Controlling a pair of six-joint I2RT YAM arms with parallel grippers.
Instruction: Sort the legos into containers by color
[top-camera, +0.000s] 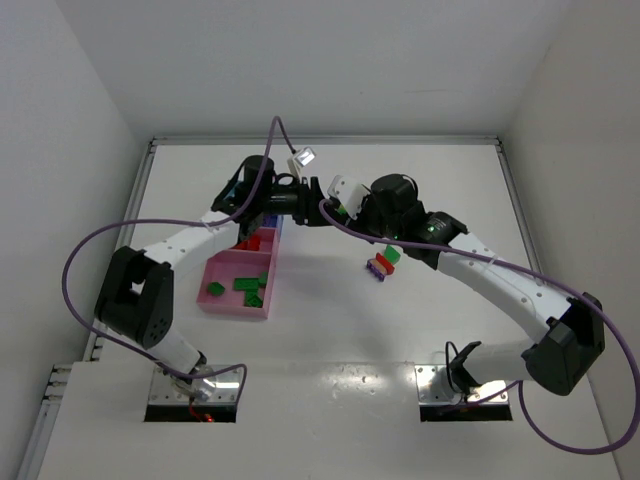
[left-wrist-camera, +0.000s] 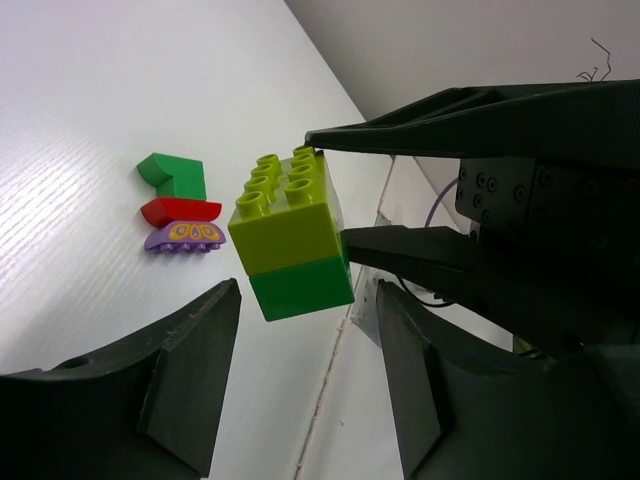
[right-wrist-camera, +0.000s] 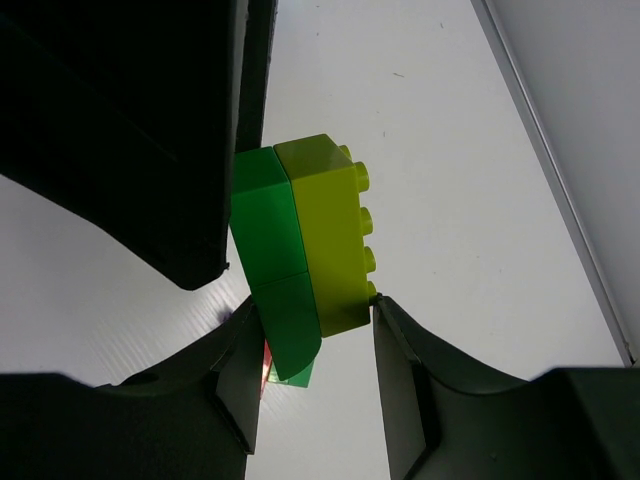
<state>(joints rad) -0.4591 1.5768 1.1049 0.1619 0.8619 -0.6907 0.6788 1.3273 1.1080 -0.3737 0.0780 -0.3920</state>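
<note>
Now, your right gripper (right-wrist-camera: 315, 305) has its two matt black fingers clamped on a small stack of glossy plastic bricks (right-wrist-camera: 300, 245), one pad on the green side and the other on the lime side. It holds the stack clear of the white table (top-camera: 400, 330). The stack is a lime rectangular brick (left-wrist-camera: 285, 215) with eight round studs in two rows of four, pressed onto a darker green smooth-sided layer (left-wrist-camera: 300, 285). The right wrist view shows a seam across that layer. Your left gripper (left-wrist-camera: 305, 300) has its jaws apart on either side of the stack's green end; I cannot tell whether a finger touches it.

Beyond, three loose pieces lie touching on the table: one angular green block (left-wrist-camera: 172, 175), one curved red piece (left-wrist-camera: 180, 210) and one purple scalloped piece with an orange pattern (left-wrist-camera: 183, 236).

To your left sits the row of shallow rectangular plastic trays (top-camera: 230, 268). The nearest pink compartment holds four green bricks (top-camera: 245, 287). The next holds red ones (top-camera: 252, 241), too small to count.
</note>
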